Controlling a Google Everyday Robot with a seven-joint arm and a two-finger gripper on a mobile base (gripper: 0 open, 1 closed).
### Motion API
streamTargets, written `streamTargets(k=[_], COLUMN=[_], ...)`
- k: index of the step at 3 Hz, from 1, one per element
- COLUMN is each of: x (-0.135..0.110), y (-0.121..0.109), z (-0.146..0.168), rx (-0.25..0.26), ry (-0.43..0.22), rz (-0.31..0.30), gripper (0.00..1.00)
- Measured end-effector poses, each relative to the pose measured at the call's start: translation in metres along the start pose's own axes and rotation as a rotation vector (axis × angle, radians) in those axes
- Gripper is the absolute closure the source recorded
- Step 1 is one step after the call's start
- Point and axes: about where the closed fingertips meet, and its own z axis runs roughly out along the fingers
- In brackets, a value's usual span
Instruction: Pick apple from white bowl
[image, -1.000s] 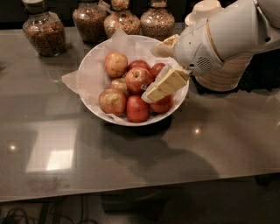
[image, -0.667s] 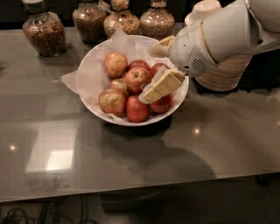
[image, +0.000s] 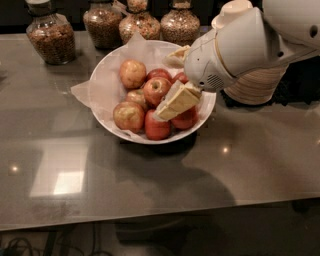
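While the white bowl (image: 125, 134) sits where it sat a second ago, in the upper middle of the frame on the grey worktop (image: 150, 195), the tool (image: 167, 86) has crept a little further left and down over the fruit. Its two cream fingers stand wide apart and grip nothing. The upper finger (image: 177, 54) lies over the crumpled paper (image: 82, 92) at the bowl's far rim. The lower finger (image: 177, 100) slants across the pile, its tip now reaching the gap between the front apples, slightly lower in the frame than before.

Between the two fingers lies the apple (image: 156, 89), red with yellowish streaks round its stem hollow, near the middle of the bowl and unmoved. A paler apple (image: 132, 73) sits just above and left of it. A red-and-tan apple (image: 129, 116) rests at the lower left of the pile, with a deep-red apple (image: 156, 126) beside it at the front. Another red one (image: 186, 120) is partly covered by the lower finger.

The white arm housing (image: 235, 47) fills the upper right and has shifted left with the tool, hiding more of the stacked tan bowls (image: 255, 85) behind it. Four glass jars (image: 50, 37) line the top edge, unchanged.
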Motion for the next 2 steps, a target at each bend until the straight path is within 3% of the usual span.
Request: streamTargets(k=[2], x=[-0.0020], y=[-0.0094], z=[0.0162], rx=[0.018], ry=[0.017], rz=[-0.014], gripper=[0.33])
